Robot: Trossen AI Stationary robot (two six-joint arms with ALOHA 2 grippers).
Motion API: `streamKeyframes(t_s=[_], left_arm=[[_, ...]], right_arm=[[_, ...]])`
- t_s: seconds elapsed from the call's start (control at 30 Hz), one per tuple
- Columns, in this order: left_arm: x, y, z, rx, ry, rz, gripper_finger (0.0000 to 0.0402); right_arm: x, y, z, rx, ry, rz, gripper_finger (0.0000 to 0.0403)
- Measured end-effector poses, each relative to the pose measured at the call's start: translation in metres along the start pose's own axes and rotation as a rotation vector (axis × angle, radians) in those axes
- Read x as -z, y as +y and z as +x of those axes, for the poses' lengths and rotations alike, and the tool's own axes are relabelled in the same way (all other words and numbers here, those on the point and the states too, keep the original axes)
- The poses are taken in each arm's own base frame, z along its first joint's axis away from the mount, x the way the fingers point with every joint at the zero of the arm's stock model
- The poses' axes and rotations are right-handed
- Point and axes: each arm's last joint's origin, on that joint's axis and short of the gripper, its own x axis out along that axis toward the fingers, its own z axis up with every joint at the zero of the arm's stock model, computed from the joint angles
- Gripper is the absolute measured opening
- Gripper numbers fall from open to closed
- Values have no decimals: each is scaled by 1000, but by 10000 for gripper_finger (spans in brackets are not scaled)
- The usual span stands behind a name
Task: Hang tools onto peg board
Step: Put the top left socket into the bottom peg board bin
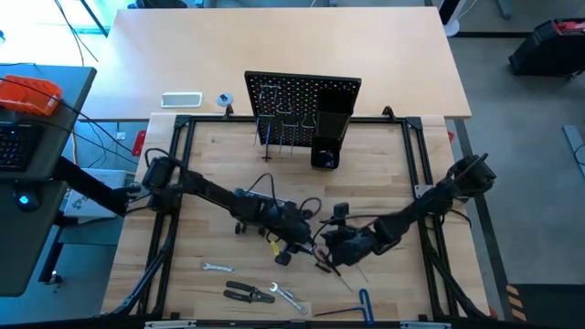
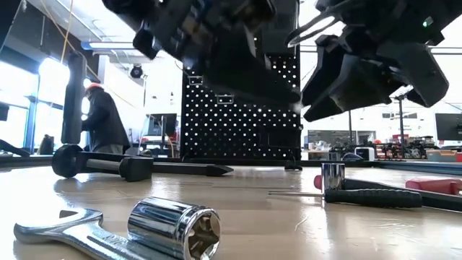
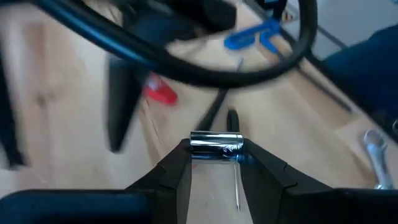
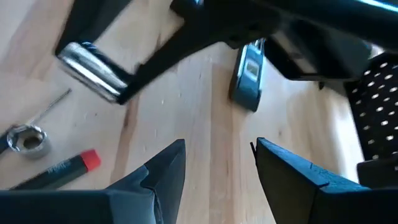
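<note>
From my low camera the two arms are crowding the top edge, which is cutting them off, and they are covering the upper part of the peg board [image 2: 242, 115]. A socket [image 2: 175, 228] and wrench [image 2: 54, 231] are sitting close to that lens but are showing sharply, and the wrench is running out of the bottom edge. In my left wrist view a dark cable [image 3: 205, 68] is smearing across the picture, hiding most of a red-tipped tool [image 3: 160, 92] and part of the blue-handled hex key [image 3: 255, 36]. Overhead, I am finding the small bits beside the right gripper [image 1: 331, 251] too small to tell apart.
</note>
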Motion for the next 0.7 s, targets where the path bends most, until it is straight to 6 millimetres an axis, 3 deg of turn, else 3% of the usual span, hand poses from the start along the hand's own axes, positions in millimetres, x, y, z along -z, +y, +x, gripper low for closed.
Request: streamKeyframes(t_s=[0.2,0.7], left_arm=[[-7,12,-13,25,-19,-45,102],[-8,32,-19,118,-56,-198,102]], right_arm=[[-4,7,-8,70,-55,-33,188],[-15,12,-12,57,-148,-112,188]])
